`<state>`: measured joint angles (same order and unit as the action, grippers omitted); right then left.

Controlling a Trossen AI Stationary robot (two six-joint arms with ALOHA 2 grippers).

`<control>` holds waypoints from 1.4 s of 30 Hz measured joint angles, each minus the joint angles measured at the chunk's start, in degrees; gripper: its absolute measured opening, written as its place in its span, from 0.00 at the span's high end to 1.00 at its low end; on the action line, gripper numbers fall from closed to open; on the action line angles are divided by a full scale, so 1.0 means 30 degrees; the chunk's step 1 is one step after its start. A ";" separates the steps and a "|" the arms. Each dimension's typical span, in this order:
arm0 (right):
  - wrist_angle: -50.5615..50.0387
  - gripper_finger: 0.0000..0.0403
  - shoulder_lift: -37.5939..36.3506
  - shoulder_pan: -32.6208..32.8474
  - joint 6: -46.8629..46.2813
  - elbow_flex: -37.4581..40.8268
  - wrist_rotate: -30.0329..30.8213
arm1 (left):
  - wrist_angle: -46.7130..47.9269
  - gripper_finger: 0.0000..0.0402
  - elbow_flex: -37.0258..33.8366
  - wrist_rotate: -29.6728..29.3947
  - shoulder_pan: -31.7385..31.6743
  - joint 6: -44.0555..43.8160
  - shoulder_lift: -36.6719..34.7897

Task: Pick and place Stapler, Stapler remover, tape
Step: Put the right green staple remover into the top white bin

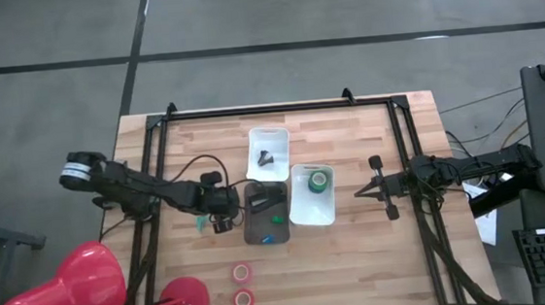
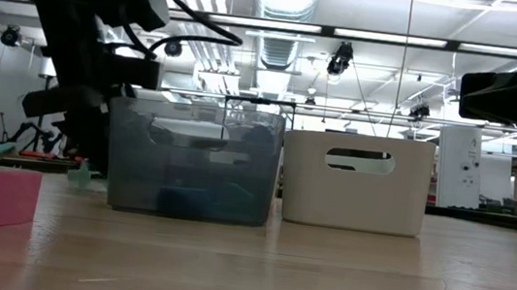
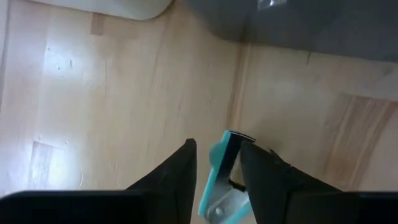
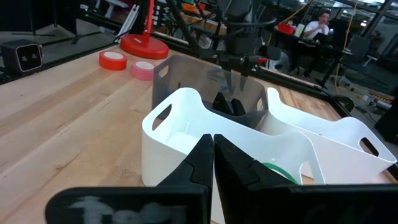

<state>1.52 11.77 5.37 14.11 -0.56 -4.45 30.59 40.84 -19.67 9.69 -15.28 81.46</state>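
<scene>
A small teal stapler [image 3: 219,167] lies on the table just left of the grey tray [image 1: 254,234]. My left gripper [image 3: 217,146] stands open over the stapler's end, one finger on each side. In the grey tray lie a black stapler [image 1: 265,200] and small green and blue things. The far white tray [image 1: 269,135] holds a black staple remover [image 1: 266,158]. The right white tray [image 1: 312,214] holds a green tape [image 1: 319,179]. Two red tapes [image 1: 241,271] [image 1: 243,298] lie flat near the front edge. My right gripper [image 4: 213,152] hovers shut to the right of the trays. My left gripper comes at the teal stapler's end [image 3: 229,142] slanting down from the table's left. One finger [image 3: 261,171] lies close against the stapler's side, and a gap shows between the stapler and the other finger [image 3: 183,168]. Whether either finger touches it I cannot tell.
A red lamp with a round base [image 1: 185,301] stands at the front left corner. Black frame rails [image 1: 157,171] [image 1: 409,151] run along both sides and the far edge. Bare wood lies in front of the trays. A person [image 4: 320,25] sits beyond the table.
</scene>
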 joint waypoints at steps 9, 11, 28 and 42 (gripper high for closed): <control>0.0000 0.98 0.0000 0.0000 -0.0007 0.0000 0.0000 | 0.0015 0.77 0.0007 0.0011 -0.0015 0.0108 0.0151; 0.0000 0.98 0.0000 0.0000 -0.0042 0.0000 0.0000 | 0.0018 0.79 0.0000 0.0034 -0.0015 0.0104 0.0089; 0.0000 0.98 0.0000 0.0000 0.0008 0.0000 0.0000 | 0.0385 0.99 0.0056 0.0750 -0.0029 -0.0362 0.0027; 0.0000 0.98 0.0003 -0.0001 -0.0019 0.0000 0.0000 | 0.3054 1.00 0.1141 -0.1525 -0.0029 -0.0374 -0.0735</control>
<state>1.52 11.78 5.36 14.05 -0.56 -4.45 39.75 44.26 -24.25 9.61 -16.41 79.25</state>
